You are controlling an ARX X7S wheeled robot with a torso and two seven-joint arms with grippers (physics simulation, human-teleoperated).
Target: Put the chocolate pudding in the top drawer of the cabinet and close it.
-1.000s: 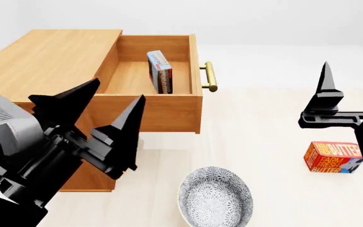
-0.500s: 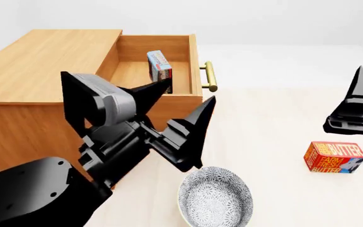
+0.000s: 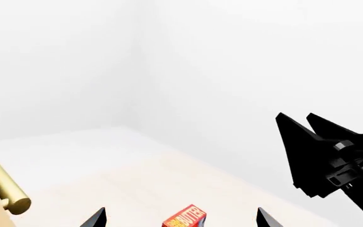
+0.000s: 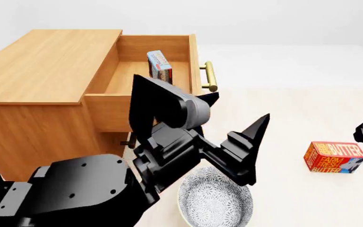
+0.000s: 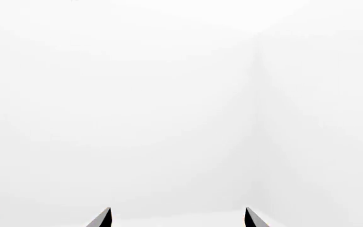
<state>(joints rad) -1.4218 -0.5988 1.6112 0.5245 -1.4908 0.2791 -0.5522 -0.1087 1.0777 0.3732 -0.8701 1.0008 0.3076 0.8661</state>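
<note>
- chocolate pudding [image 4: 160, 65] stands upright inside the top drawer [image 4: 194, 61], near its front panel
- top drawer is pulled out of the cabinet [image 4: 43, 66]; brass handle [image 4: 210, 76] faces right
- left gripper [image 4: 235, 120] hangs in front of the drawer, above the patterned bowl [image 4: 216, 198], jaws wide apart, holding nothing
- right gripper [image 5: 177, 217] has its tips spread, empty, aimed at the blank wall
- butter box [image 4: 332, 157] lies on the floor, well apart from the cabinet

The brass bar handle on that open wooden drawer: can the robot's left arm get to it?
Probably yes. The open left gripper hangs just in front of the brass bar handle, with nothing between them.
</note>
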